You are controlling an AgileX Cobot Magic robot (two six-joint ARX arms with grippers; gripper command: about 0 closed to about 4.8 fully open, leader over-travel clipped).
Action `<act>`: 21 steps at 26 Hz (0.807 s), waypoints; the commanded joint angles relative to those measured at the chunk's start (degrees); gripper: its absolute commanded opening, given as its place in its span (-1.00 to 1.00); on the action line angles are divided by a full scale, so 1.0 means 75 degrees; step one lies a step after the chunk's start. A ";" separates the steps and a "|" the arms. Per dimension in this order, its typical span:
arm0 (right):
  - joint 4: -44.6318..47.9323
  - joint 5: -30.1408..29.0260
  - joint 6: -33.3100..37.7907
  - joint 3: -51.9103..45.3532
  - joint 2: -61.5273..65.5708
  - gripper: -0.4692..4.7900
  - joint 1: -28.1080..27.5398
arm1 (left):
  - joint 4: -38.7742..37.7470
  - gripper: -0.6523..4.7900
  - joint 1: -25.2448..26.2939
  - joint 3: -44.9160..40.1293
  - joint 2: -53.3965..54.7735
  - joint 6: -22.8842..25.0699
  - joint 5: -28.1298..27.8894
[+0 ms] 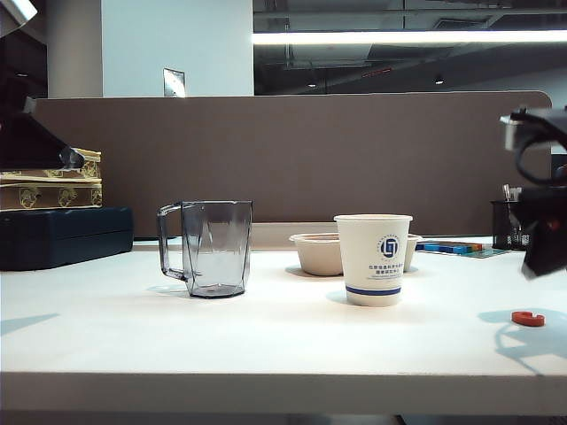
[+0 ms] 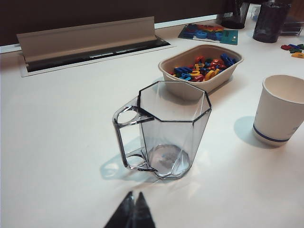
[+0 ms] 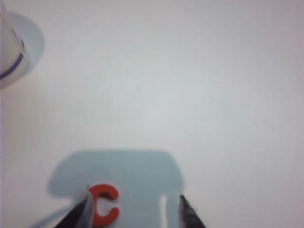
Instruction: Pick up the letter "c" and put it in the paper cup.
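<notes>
The letter "c" [image 1: 528, 319] is a tiny red-orange piece lying flat on the white table, near the right front. In the right wrist view the letter "c" [image 3: 105, 205] lies between the open fingers of my right gripper [image 3: 135, 202], close against one fingertip [image 3: 80, 211] and apart from the other. In the exterior view my right gripper [image 1: 537, 266] hangs just above the letter at the right edge. The white paper cup [image 1: 373, 259] with a blue logo stands upright mid-table. My left gripper [image 2: 134, 197] is shut and empty, hovering in front of the clear mug.
A clear grey faceted mug [image 1: 208, 248] stands left of the cup. A beige bowl [image 2: 199, 71] of coloured letters sits behind the cup. A black mesh pen holder [image 1: 507, 226] and a letter board [image 2: 208, 33] are at the back right. Boxes [image 1: 53, 208] are stacked at the left.
</notes>
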 commanded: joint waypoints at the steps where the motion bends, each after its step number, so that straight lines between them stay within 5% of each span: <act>1: 0.0122 0.0023 -0.0017 0.0026 0.0157 0.05 0.0012 | 0.0119 -0.75 -0.0003 0.0041 -0.0012 0.0009 -0.0020; 21: -0.0227 -0.0493 0.0242 0.0026 0.0192 0.07 0.0047 | 0.0085 -0.75 0.0000 0.0041 -0.0009 0.0061 -0.0023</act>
